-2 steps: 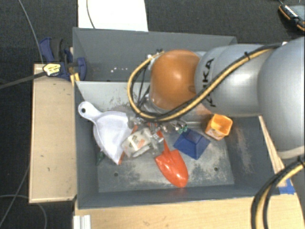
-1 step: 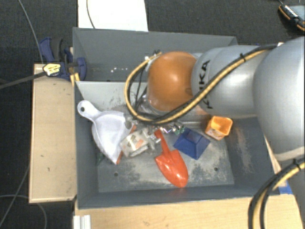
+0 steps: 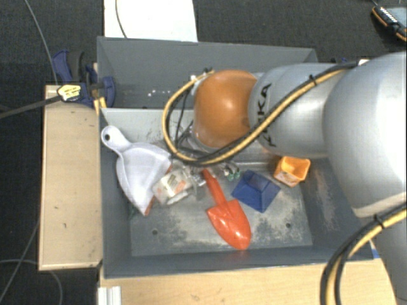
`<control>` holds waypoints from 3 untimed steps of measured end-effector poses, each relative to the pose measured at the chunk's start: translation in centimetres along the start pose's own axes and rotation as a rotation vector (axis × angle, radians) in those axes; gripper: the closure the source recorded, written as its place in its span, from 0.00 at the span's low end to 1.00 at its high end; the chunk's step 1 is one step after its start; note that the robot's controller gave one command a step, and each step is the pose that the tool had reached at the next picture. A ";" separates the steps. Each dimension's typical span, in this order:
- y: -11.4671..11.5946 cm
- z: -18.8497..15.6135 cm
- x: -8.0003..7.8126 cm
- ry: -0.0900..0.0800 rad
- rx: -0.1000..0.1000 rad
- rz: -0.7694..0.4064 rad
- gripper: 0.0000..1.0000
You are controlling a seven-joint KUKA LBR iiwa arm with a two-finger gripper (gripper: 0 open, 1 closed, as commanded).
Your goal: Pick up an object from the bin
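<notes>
My gripper (image 3: pixel 215 169) hangs low in the middle of the bin, mostly hidden under the arm's orange cover. Just left of it and below lies a small clear plastic piece with brownish bits (image 3: pixel 173 186), touching or very near the gripper's end. An orange toy shovel (image 3: pixel 227 218) lies with its handle running up under the gripper and its blade towards the bin's front. A white scoop (image 3: pixel 141 170) rests against the clear piece on the left.
A blue block with a sloped top (image 3: pixel 255 190) sits right of the shovel. An orange cup (image 3: pixel 292 169) lies near the right wall, beside the arm. The arm covers the bin's back right part.
</notes>
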State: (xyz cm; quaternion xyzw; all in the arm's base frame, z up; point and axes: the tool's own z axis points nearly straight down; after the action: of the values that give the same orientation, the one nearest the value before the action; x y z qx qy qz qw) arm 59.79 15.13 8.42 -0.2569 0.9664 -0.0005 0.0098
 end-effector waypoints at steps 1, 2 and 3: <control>0.0 0.0 0.0 0.000 0.000 0.002 1.00; -0.1 -7.8 -0.3 -0.006 0.001 0.006 1.00; 0.1 -4.1 0.1 0.001 -0.004 0.007 1.00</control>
State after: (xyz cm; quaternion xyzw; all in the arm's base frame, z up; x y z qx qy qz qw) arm 59.55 15.15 12.49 -0.2536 0.9673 0.0013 0.0086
